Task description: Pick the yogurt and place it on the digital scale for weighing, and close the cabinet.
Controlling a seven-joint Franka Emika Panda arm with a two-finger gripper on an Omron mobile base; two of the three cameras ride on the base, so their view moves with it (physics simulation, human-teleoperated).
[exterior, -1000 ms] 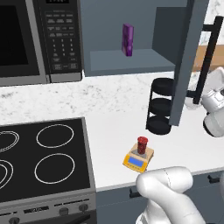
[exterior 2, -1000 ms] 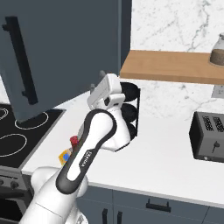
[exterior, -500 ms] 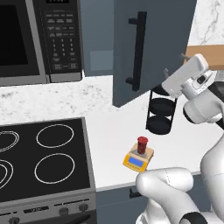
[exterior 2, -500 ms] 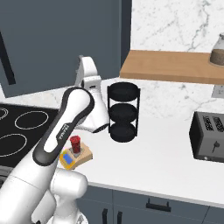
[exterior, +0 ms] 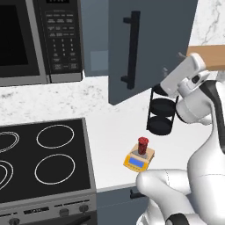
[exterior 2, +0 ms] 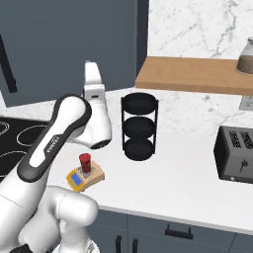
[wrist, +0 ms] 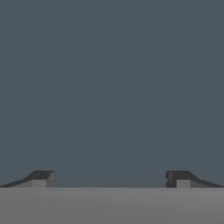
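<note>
— So, where's the yogurt (exterior: 143, 145)?

— Sitting upright on the scale (exterior: 138, 159), right on its grey plate. The scale is on the white counter (exterior 2: 188, 178), just in front of the black rack (exterior 2: 140, 126) and a little toward the stove (exterior: 44, 167).

— And the gripper (wrist: 112, 178)?

— Up by the cabinet (exterior: 145, 44), well above the rack and nowhere near the scale. From the hand camera its two dark fingertips (wrist: 41, 178) stand far apart with nothing between them, so it's released, holding nothing. They face a flat blue-grey surface very close up; I can't tell whether they touch it.

— Is the cabinet shut?

— Hard to say for sure. From the left side the door with its long black handle (exterior: 130, 50) hangs at an angle above the rack, its lower edge looking swung out from the wall, and the white hand sits at the door's edge nearest the wooden shelf (exterior 2: 197, 74).

— Anything else around the rack?

— A microwave (exterior: 39, 39) right next to the cabinet on the stove side, and a toaster (exterior 2: 236, 154) on the counter on the opposite side, under the shelf, which carries a jar (exterior 2: 245, 57).
</note>
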